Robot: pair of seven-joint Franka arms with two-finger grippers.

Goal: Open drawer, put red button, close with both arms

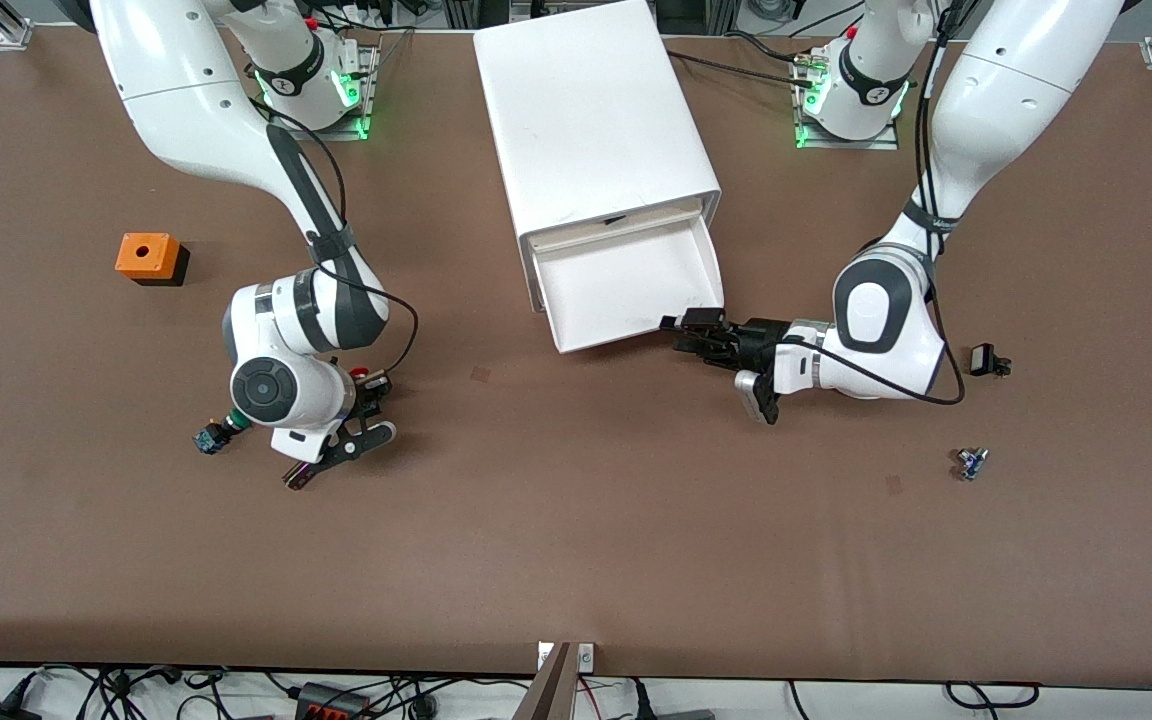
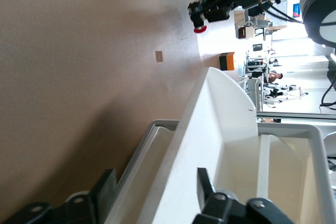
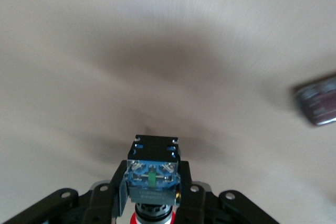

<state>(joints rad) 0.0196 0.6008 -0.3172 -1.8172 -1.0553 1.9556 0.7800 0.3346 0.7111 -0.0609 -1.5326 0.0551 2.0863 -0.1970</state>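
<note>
The red button [image 3: 152, 174] sits squeezed between the right gripper [image 1: 368, 385]'s jaws, up over the tabletop [image 1: 576, 520], at about eight o'clock from the drawer [image 1: 626, 285]. The left gripper [image 1: 691, 325] has spread jaws straddling the open drawer's front corner.

I'm looking at a robotics lab. Two arms' bases [image 1: 321, 85] are bolted to metal plates with green status lights, either side of the cabinet [image 1: 591, 120] on a wide brown table [image 1: 576, 560]. Cables and a power strip [image 1: 331, 700] trail below the table edge nearest the front camera. My left wrist view shows more workbenches and equipment [image 2: 268, 82] past the drawer [image 2: 220, 129].
</note>
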